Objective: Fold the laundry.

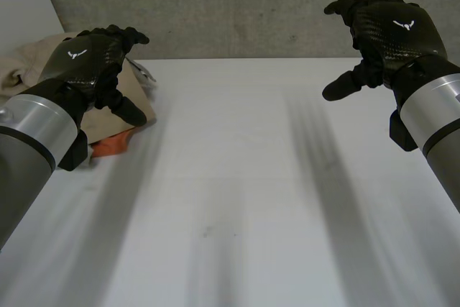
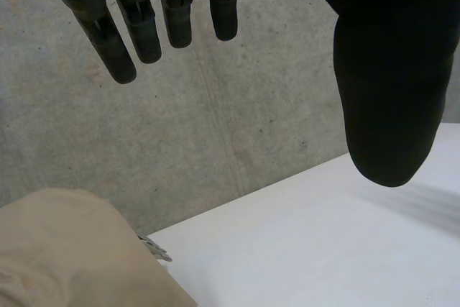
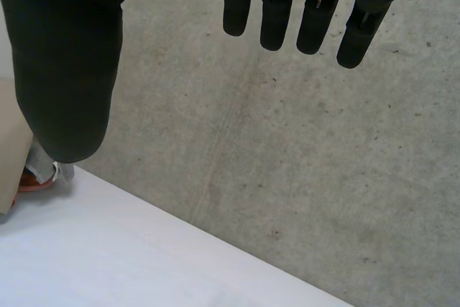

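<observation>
A heap of laundry lies at the table's far left corner: beige cloth (image 1: 29,66) on top, an orange piece (image 1: 109,147) peeking out below it. My left hand (image 1: 90,62) hovers above the heap's right side, fingers relaxed, holding nothing. In the left wrist view the straight fingers (image 2: 136,23) and thumb (image 2: 388,98) stand apart, with the beige cloth (image 2: 65,257) below them. My right hand (image 1: 384,34) hangs over the table's far right, open and empty. Its fingers (image 3: 309,12) and thumb (image 3: 68,70) are spread in the right wrist view, and the laundry (image 3: 29,170) shows beyond the thumb.
The white table (image 1: 237,192) stretches bare between the arms. A grey concrete wall (image 1: 237,5) rises right behind the table's far edge. A small grey tab or label (image 2: 154,249) sticks out of the beige cloth at the table's back edge.
</observation>
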You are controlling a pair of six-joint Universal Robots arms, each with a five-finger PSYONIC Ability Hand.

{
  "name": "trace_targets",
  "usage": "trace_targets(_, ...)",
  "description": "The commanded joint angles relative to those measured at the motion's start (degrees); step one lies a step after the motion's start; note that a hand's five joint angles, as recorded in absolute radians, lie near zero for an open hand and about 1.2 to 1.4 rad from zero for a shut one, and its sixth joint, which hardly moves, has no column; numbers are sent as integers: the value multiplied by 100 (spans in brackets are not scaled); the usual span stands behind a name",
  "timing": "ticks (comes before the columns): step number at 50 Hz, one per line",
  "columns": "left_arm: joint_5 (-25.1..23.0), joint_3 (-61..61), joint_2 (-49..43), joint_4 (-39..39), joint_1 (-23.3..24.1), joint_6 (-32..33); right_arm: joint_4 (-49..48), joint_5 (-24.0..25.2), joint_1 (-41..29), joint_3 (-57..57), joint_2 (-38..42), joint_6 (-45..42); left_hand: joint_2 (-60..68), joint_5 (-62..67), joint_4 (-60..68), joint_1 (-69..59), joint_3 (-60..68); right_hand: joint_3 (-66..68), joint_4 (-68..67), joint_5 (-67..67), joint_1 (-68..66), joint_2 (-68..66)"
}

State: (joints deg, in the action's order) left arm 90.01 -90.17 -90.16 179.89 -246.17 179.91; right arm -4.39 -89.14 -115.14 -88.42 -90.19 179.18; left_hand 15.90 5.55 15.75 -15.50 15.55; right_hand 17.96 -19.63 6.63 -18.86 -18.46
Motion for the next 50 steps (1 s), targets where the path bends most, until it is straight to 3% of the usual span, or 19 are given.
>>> trace_targets(1,-36,-176,8,63,-256,0,-616,-112,-52,-9,-34,-287,-590,-555,-575,550,-555,-796,963,-663,886,846)
trace_targets(17,-634,-124,-18,485,-520,307,-739,-200,-105,9,19,-604,-590,-555,-575,550,-555,-796,963,-663,886,846)
trace_targets(21,-739,235,-789,1195,-1212,632,-730,-182,-114,0,63,-639,-590,-555,-575,550,-555,-796,963,-663,886,846)
trace_targets(25,-695,971,-1754,1522,-1600,974,-730,-147,-123,-18,116,-692,-590,-555,-575,550,-555,-796,963,-663,886,846)
trace_targets(32,-432,2582,-3453,1478,-2049,1573,-704,37,-158,17,344,-736,-590,-555,-575,550,-555,-796,963,-663,886,846)
trace_targets(41,-361,4419,-5317,1189,-2339,1942,-423,846,-88,149,1029,-745,-590,-555,-575,550,-555,-796,963,-663,886,846)
trace_targets(42,-361,4534,-5432,1154,-2340,1986,-388,881,-62,167,1082,-753,-207,-172,-191,167,-171,-796,963,-663,886,846)
trace_targets(43,-344,4709,-5581,1075,-2340,2073,-344,907,-44,193,1126,-762,2049,2084,2064,-2089,2084,-796,963,-663,886,846)
trace_targets(46,-326,4781,-5574,1021,-2340,2144,-151,899,53,290,1267,-788,6078,6113,6094,-6118,6113,-796,963,-663,886,846)
trace_targets(50,-160,4500,-4934,1100,-2261,2005,8,881,193,404,1320,-832,6410,6445,6425,-6450,6445,-796,963,-663,886,846)
